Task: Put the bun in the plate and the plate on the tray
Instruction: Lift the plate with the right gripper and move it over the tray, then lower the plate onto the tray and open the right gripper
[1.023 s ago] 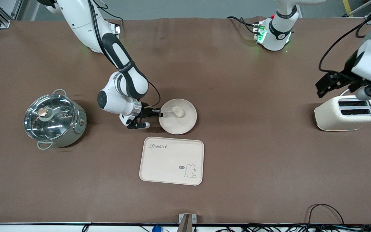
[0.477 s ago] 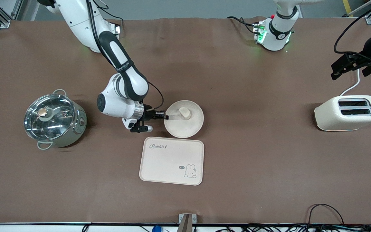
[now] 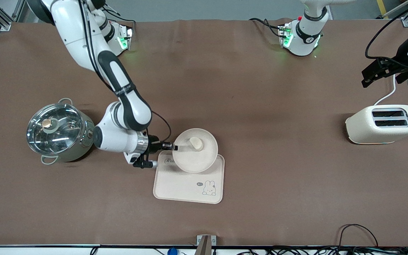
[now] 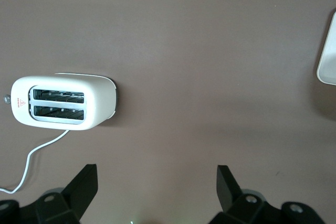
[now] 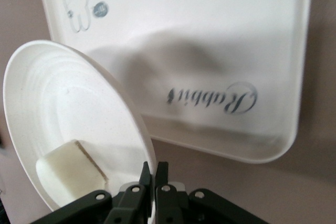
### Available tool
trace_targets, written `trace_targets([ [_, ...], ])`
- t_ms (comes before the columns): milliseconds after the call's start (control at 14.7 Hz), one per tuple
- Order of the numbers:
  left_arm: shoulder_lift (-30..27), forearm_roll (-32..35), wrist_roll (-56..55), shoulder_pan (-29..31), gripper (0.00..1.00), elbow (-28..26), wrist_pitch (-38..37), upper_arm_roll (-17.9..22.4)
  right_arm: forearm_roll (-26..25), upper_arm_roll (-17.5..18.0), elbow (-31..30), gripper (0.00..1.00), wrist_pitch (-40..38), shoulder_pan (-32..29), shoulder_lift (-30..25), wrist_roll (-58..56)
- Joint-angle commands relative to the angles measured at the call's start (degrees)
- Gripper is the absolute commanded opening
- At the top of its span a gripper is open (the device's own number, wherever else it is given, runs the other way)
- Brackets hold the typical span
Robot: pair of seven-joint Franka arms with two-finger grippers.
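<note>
My right gripper (image 3: 173, 146) (image 5: 155, 170) is shut on the rim of the round cream plate (image 3: 196, 156) (image 5: 58, 108) and holds it in the air, tilted, over the edge of the tray nearest the robots. The bun (image 3: 196, 142) (image 5: 68, 170), a small cream lump, lies in the plate. The cream rectangular tray (image 3: 186, 184) (image 5: 210, 40) with "Rabbit" script and a bunny drawing lies on the table under the plate. My left gripper (image 3: 379, 73) (image 4: 156, 182) hangs open with nothing in it above the left arm's end of the table, close to the toaster.
A cream toaster (image 3: 383, 124) (image 4: 63, 102) with a white cord stands at the left arm's end of the table. A steel pot with a glass lid (image 3: 59, 131) stands at the right arm's end, close beside the right arm's wrist.
The right arm has carried the plate with the bun from the table, nearer to the front camera, to over the tray's edge. The left gripper moved away from the toaster.
</note>
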Motion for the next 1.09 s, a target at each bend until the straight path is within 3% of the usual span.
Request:
trace_targets([
  [0,-0.5,-0.3,0.7,0.6,1.00,-0.3,-0.6,-0.2,-4.6,0.6,10.0,0.00,-2.5,-1.2,7.1,5.6],
  [205,-0.5,-0.2,0.7,0.6,1.00,-0.1,-0.6,-0.2,-8.5,0.4,20.1,0.00,-7.2,-2.2,13.3,9.8],
  [409,-0.4,-0.2,0.7,0.6,1.00,-0.1,-0.6,-0.2,-10.0,0.0,26.4,0.00,-9.9,-2.5,17.0,12.8],
  [1023,-0.5,-0.2,0.8,0.5,1.00,0.0,-0.6,-0.1,-10.1,-2.0,30.1,0.00,-11.1,-3.2,19.4,12.8],
])
